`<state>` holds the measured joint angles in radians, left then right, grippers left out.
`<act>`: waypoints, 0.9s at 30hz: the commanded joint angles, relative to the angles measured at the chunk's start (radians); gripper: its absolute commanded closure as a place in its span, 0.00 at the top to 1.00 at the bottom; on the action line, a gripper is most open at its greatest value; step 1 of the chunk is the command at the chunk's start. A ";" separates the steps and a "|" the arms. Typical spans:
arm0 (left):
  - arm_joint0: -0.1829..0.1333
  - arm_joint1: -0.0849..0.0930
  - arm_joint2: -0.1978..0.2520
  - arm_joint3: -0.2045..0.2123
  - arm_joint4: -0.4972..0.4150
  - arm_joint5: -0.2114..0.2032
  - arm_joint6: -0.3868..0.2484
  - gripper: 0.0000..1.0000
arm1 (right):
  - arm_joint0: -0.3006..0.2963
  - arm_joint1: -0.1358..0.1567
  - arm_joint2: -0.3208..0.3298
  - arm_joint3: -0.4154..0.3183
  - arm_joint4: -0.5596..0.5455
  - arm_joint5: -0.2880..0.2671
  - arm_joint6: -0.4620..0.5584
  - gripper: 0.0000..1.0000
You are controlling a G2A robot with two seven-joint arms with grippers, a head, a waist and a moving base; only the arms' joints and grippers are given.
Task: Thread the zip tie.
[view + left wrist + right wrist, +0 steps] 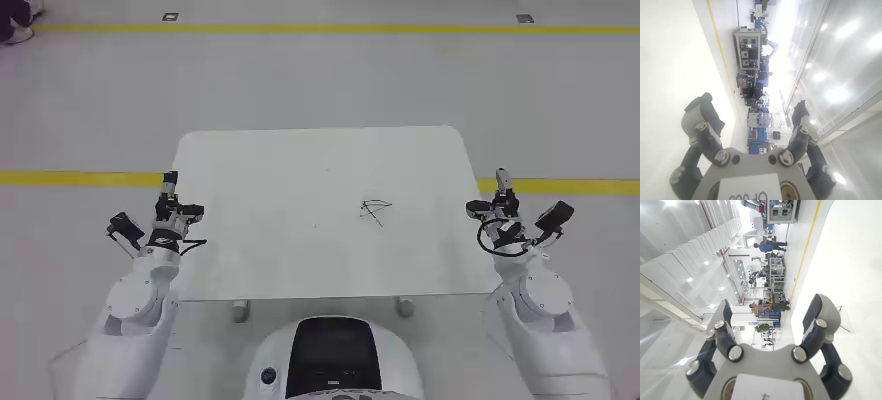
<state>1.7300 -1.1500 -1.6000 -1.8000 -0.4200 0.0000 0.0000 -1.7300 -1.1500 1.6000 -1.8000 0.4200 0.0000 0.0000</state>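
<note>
Slightly right of centre on the white worktop (260,160), lying flat: zip tie (375,210), thin dark strands crossing, longest roughly side to side, pointing direction too fine to tell. Left hand (753,99) and right hand (771,299) spread open, empty, at opposite worktop edges.

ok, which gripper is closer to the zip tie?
The right gripper: the zip tie lies right of centre on the table, farther from the left gripper.
</note>
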 commanded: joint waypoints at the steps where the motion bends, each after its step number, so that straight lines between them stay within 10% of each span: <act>1: 0.000 0.000 0.000 0.000 0.000 0.000 0.000 1.00 | 0.013 0.002 -0.016 -0.021 -0.043 -0.002 0.033 1.00; 10: 0.000 0.000 0.000 0.000 0.000 0.000 0.000 1.00 | 0.196 -0.003 -0.200 0.024 -0.332 0.056 0.160 1.00; 27: 0.000 0.000 0.000 0.000 0.000 0.000 0.000 1.00 | 0.196 -0.003 -0.200 0.024 -0.332 0.056 0.160 1.00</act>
<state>1.7300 -1.1500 -1.6000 -1.8000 -0.4200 0.0000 0.0000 -1.5341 -1.1534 1.3998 -1.7759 0.0883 0.0557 0.1603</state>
